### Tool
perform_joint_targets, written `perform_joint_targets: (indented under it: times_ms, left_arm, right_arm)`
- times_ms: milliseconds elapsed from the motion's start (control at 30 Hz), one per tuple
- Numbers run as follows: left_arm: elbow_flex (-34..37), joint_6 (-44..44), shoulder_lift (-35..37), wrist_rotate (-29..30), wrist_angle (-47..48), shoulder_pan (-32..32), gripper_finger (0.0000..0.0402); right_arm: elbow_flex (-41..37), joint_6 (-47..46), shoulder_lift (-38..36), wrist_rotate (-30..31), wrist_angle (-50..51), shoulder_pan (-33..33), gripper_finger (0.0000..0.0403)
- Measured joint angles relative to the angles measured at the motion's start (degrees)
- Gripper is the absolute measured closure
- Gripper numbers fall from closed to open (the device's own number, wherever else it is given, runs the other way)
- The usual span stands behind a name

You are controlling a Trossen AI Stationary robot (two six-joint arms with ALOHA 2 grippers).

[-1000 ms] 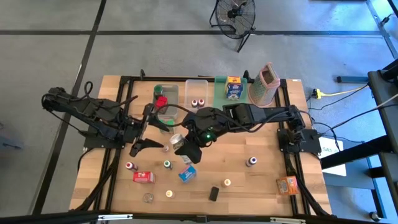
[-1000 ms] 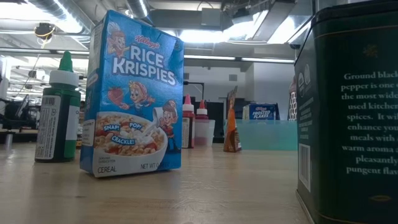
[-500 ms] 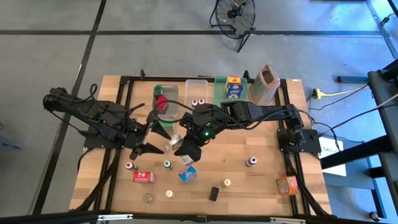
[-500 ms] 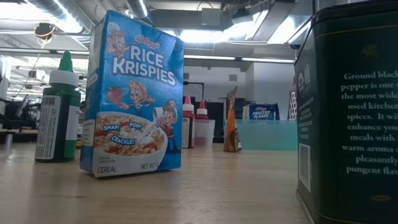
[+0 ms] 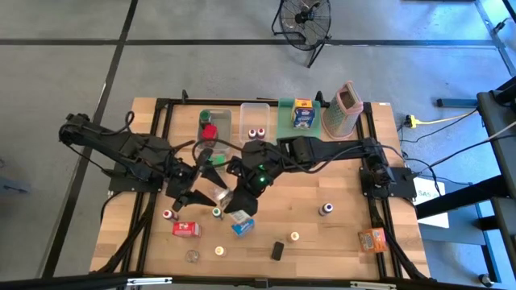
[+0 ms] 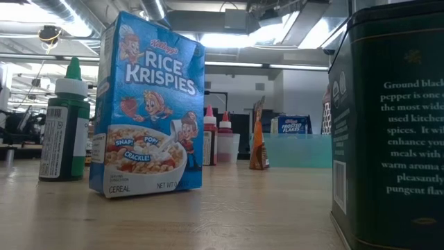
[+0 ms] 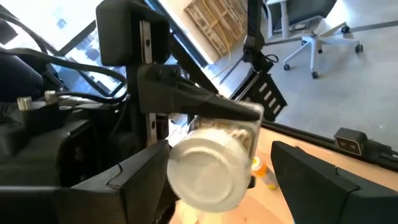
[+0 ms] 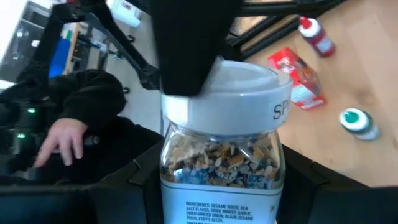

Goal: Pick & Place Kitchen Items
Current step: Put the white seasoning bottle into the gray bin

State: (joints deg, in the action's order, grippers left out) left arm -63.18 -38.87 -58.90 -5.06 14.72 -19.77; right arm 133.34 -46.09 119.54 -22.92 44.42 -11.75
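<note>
A glass seasoning jar [image 8: 221,155] with a white lid [image 7: 205,171] hangs in the air over the table's middle [image 5: 219,187]. My right gripper [image 5: 232,193] is shut on it. My left gripper [image 5: 200,179] is open and faces the jar's lid end, with one finger [image 7: 134,180] on each side of the lid. Other kitchen items stand on the table: a red box [image 5: 186,229], a blue cereal box [image 5: 242,225], a green-capped bottle [image 5: 217,213] and a red-capped bottle [image 5: 168,215]. Neither gripper shows in the low view. My right gripper pinches the jar's glass body [image 8: 177,183] below the lid between its two fingers. It comes slanting down from the table's right. The jar is lifted clear of the table, its lid pointing toward my left gripper. My left gripper stands around the lid [image 7: 186,162]; whether a finger touches it, I cannot tell.
At the far edge stand a bin [image 5: 214,129] with a red item, a clear bin [image 5: 256,119] with two bottles, a green tray [image 5: 289,121] with a box, and the pinkish grater [image 5: 345,109]. A black tin [image 5: 276,250], small jars and an orange box [image 5: 372,239] lie nearer. A person's hand [image 8: 62,143] shows beyond the table.
My right gripper has carried the jar a little down and nearer. My left gripper has come toward the right, closing in on the jar's lid end, and has turned somewhat. Both have kept the same opening.
</note>
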Motion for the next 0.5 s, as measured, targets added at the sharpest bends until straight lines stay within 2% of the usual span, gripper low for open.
perform_joint_targets:
  times_ms: [200, 500]
  left_arm:
    - [0.0, 0.0, -0.3, -0.3, -0.1, 0.5, 0.0123]
    - [0.0, 1.1, -1.2, -3.9, -0.9, 1.9, 0.0123]
  right_arm:
    - [0.0, 0.1, 0.2, -2.4, -1.4, 0.2, 0.0199]
    - [0.0, 0.3, 0.3, -3.0, -2.3, 0.4, 0.0199]
